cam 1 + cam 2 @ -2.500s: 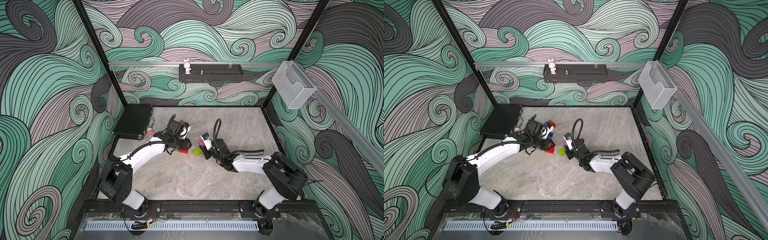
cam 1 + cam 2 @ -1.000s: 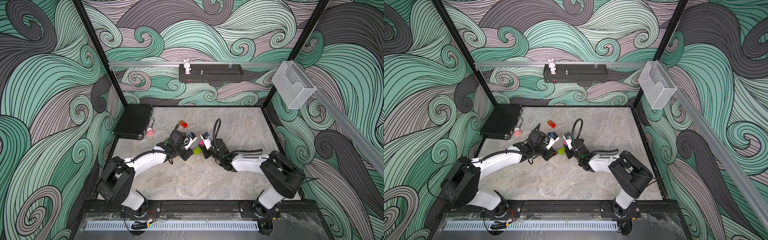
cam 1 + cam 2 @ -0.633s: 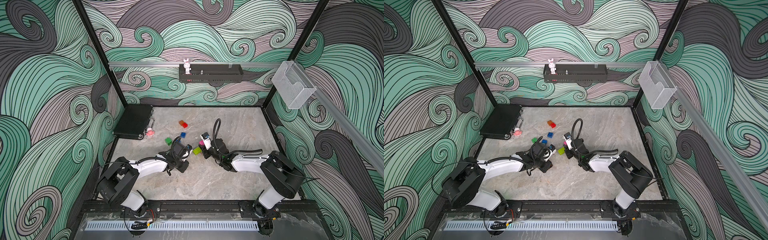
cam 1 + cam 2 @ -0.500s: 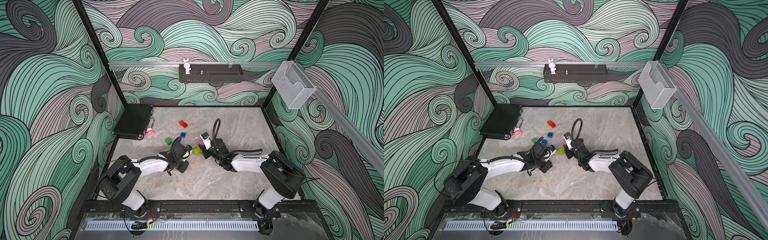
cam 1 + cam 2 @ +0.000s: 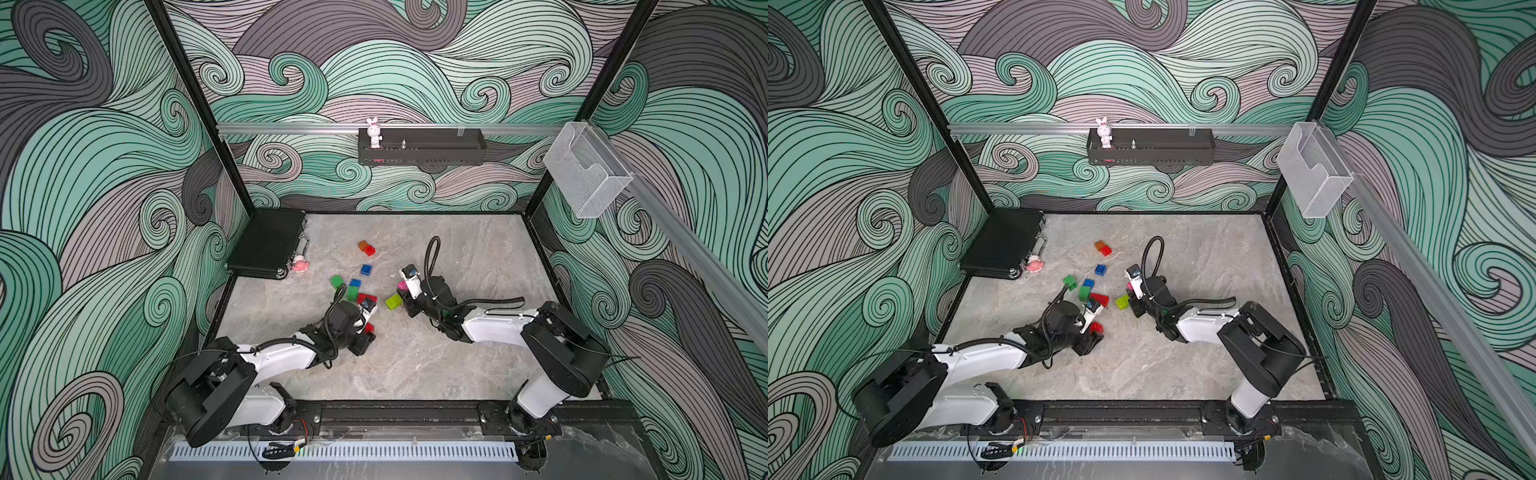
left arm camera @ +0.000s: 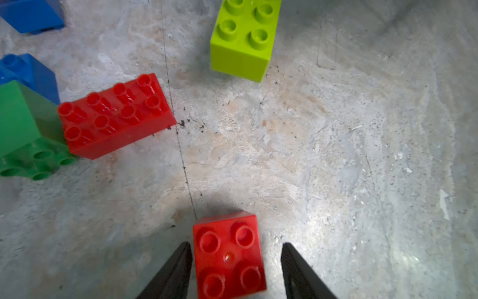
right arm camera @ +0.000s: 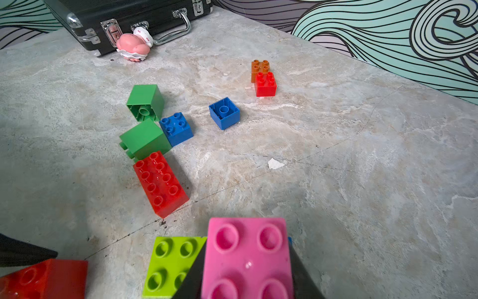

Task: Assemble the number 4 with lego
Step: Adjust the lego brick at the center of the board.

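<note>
Left gripper [image 6: 235,245] spread, right gripper [image 7: 245,274] pinching
A small red brick [image 6: 229,256] is flanked loosely by the left fingers [image 6: 173,274]; a pink brick [image 7: 247,256] is clamped between the right ones, a lime brick [image 7: 169,264] just beside.

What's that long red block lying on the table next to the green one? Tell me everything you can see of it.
The long red brick is glossy, hard-looking plastic with eight round studs in two rows of four. It lies flat, studs up, on the stone-patterned table. One short end rests against a dark green brick tipped on its side; the other sides are free. Nothing is stacked on it and nothing grips it.
</note>
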Robot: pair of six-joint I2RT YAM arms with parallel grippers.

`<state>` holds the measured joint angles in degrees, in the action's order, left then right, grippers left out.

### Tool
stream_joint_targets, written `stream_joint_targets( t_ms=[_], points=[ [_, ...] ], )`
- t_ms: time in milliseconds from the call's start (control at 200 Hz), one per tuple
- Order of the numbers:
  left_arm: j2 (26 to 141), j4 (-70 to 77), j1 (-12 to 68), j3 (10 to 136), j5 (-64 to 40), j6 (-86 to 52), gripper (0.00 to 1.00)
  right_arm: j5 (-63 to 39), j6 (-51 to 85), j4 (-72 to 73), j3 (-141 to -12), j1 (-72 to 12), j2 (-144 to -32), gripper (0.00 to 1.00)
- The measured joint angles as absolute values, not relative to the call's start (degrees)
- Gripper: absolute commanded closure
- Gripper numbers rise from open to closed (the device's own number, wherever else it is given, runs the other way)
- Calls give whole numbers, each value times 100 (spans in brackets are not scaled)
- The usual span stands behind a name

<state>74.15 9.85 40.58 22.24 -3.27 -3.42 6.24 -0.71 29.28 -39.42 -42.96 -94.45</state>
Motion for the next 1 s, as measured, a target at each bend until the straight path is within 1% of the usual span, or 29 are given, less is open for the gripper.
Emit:
stream_joint_targets(
  t_ms=[85,265,545,696,801,996],
  points=[
    [7430,1343,4058,2110,-268,-373,43,624,-84,2915,-3948,-4296,-9445,100],
    [7636,1942,4058,2001,-213,-432,50,624,-97,2888,-3964,-4296,-9445,100],
    [7717,2519,4058,1726,-213,-504,50,626,-130,2849,-3983,-4307,-9445,100],
    [7719,2665,4058,1570,-213,-574,55,626,-132,2847,-3986,-4307,-9445,100],
    [7758,2731,4058,1566,-217,-589,64,626,-132,2847,-3986,-4307,-9445,100],
    [7856,2825,4058,1601,-305,-563,95,626,-134,2845,-3986,-4307,-9445,100]
  ],
)
